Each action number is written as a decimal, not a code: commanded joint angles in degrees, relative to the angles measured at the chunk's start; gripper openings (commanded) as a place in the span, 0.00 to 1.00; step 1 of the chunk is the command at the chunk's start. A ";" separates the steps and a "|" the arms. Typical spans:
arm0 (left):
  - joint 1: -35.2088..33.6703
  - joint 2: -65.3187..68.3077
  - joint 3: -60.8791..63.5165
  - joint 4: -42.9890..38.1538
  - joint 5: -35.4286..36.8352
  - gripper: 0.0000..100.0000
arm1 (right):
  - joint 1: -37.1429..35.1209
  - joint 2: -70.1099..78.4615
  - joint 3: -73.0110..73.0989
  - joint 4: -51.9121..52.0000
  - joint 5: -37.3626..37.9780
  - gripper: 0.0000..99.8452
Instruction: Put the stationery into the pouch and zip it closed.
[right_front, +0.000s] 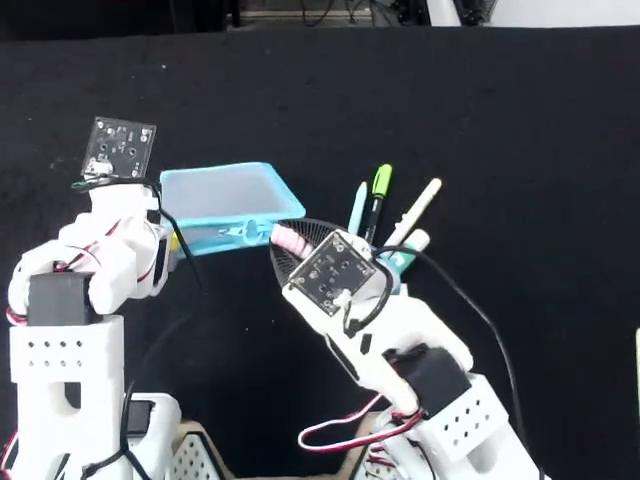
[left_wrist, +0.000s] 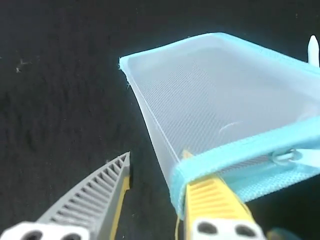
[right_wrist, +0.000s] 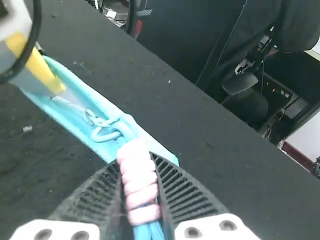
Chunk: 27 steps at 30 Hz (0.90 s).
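Observation:
The light-blue mesh pouch (right_front: 228, 203) is held up above the black table, its zipper edge and pull ring (right_wrist: 102, 127) towards the arms. My right gripper (right_wrist: 136, 162) is shut on a blue cord pull with a ridged pink grip (right_wrist: 136, 187), and the cord runs to the pouch's zipper edge (right_front: 288, 240). My left gripper (left_wrist: 155, 162) stands open at the pouch's (left_wrist: 215, 100) left end. Its yellow finger (left_wrist: 210, 205) touches the pouch's corner, while the grey finger (left_wrist: 95, 200) is off to the side over bare table.
Three pens lie to the right of the pouch: a pale blue one (right_front: 357, 207), a green-capped marker (right_front: 380, 190) and a white one (right_front: 420, 208). The table is covered in black cloth (right_front: 500, 120). Chairs and cables stand behind the table's far edge (right_wrist: 260, 55).

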<state>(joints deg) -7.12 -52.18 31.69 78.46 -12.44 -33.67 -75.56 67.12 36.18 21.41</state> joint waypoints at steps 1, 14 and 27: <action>-0.31 0.09 -1.98 -1.41 0.70 0.06 | -0.26 -2.42 -0.40 -1.67 0.35 0.01; -8.66 -9.14 14.55 -19.08 7.74 0.03 | 9.14 -1.98 -0.04 -2.99 0.26 0.01; -5.05 -31.38 30.37 -22.33 8.35 0.03 | 9.14 -1.89 5.32 -9.67 0.26 0.01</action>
<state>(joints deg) -13.98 -79.60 61.76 55.78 -4.00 -26.73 -76.35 73.36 27.12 21.67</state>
